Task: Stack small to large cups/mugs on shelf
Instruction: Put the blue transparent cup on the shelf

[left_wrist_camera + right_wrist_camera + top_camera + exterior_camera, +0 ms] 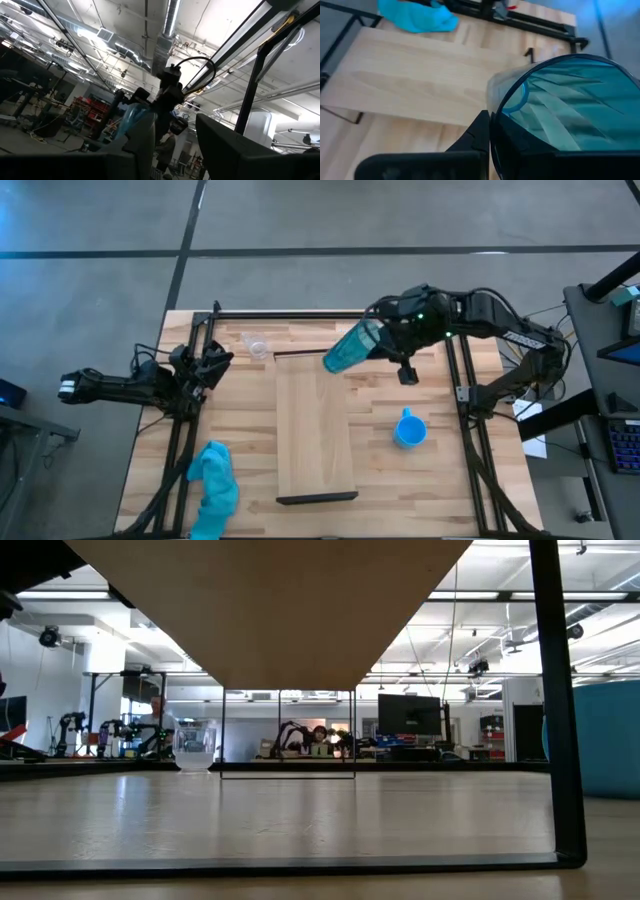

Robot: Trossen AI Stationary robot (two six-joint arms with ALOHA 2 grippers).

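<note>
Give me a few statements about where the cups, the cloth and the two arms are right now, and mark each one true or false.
1. The right gripper holds the teal tumbler. True.
2. The blue mug stands on the shelf. False: it stands on the table, right of the shelf.
3. The clear cup is inside the tumbler. False: it stands alone near the shelf's far left corner.
4. The left gripper holds nothing. True.
5. The cloth lies left of the shelf. True.

Shelf (315, 430) top is bare board w/ open room above. At its far end the right gripper (378, 340) holds the tilted teal tumbler (350, 350). Clear cup (256, 346) near far-left corner, blue mug (409, 430) on right, cloth (213, 485) front-left.
</note>
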